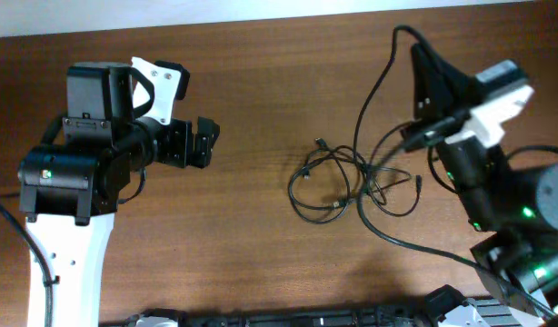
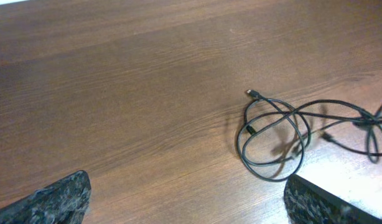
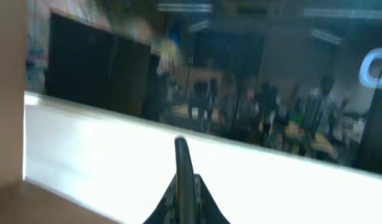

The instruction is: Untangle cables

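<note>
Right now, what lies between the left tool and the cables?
Nothing: only bare wooden table separates the open left tool from the cables, as the overhead and left wrist views show.

Open lab or office floor: beyond the wood-grain table's (image 1: pixel 261 91) far edge are blurred standing people (image 3: pixel 264 106), ceiling strip lights (image 3: pixel 183 7) and a dark panel (image 3: pixel 97 68).

The table (image 1: pixel 261 82) is brown wood with fine, darker grain streaks. The cables (image 1: pixel 363 169) lying on it are black. The left gripper (image 1: pixel 209 142) is black, its fingers (image 2: pixel 57 199) speckled grey. The left arm (image 1: pixel 65 263) is white at its near end and black farther up. The right arm (image 1: pixel 479 177) is black and white, with small green lights.
</note>
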You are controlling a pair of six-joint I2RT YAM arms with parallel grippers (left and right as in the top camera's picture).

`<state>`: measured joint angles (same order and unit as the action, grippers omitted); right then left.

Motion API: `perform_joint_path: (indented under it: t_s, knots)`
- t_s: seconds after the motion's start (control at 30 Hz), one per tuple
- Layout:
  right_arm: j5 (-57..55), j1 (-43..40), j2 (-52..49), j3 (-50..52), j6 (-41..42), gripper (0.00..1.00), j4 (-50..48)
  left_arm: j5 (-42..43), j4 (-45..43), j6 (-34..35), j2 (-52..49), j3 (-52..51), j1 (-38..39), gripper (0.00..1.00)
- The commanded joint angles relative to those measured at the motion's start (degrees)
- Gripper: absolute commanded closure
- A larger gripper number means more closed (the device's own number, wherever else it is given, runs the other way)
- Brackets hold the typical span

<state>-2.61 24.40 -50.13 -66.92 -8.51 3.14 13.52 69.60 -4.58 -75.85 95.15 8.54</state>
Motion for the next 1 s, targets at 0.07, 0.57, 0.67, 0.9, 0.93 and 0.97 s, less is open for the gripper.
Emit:
perform_joint_path:
  t_s: [0.07,0.57,0.67,0.9,0.93,0.97]
  knots:
    - [-7.06,-0.15,-5.57,-0.72,-1.73,0.96,11.76,0.63,-0.04,-0.9,0.24,0.31,-0.24,0.01]
    - [-42.75,-0.15,-9.66,-0.72,-21.75,0.96,15.47,0.63,-0.04,-0.92,0.24,0.31,-0.2,0.01]
    - [-44.46,-0.15,-9.66,-0.72,-21.73,0.96,14.23,0.63,-0.04,-0.9,0.24,0.31,-0.2,0.01]
    - [-44.59,-0.15,-9.6,-0.72,-31.43,0.96,-16.24,0.63,-0.04,-0.9,0.24,0.31,-0.2,0.01]
    - [-44.57,-0.15,-9.6,-0.72,-31.76,0.96,-24.24,0.63,-0.04,-0.9,0.24,0.31,-0.2,0.01]
    - [-44.26,-0.15,-9.6,-0.72,-31.76,0.96,-33.62,0.63,-0.04,-0.9,0.24,0.31,-0.2,0.01]
